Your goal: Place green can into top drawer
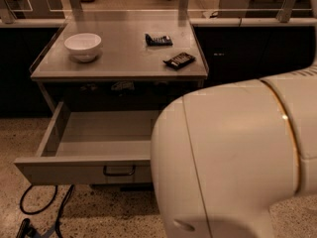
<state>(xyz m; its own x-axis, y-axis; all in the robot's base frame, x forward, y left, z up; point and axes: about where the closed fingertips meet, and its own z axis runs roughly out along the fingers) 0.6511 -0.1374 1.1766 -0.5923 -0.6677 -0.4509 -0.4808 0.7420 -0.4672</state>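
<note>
Grey drawer (pixel 74 170) at 8 o'clock stands open, its visible floor bare. Can not visible. My gripper is out of view, so I cannot tell its state; my arm (pixel 237 162) fills 4 o'clock. Placement unconfirmed.

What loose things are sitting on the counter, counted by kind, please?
White bowl: 1
Dark snack packets: 2
Drink cans: 0 (no green can in sight)
Total on the counter: 3
The gripper is out of view; only the arm shows, in front of the open drawer.
</note>
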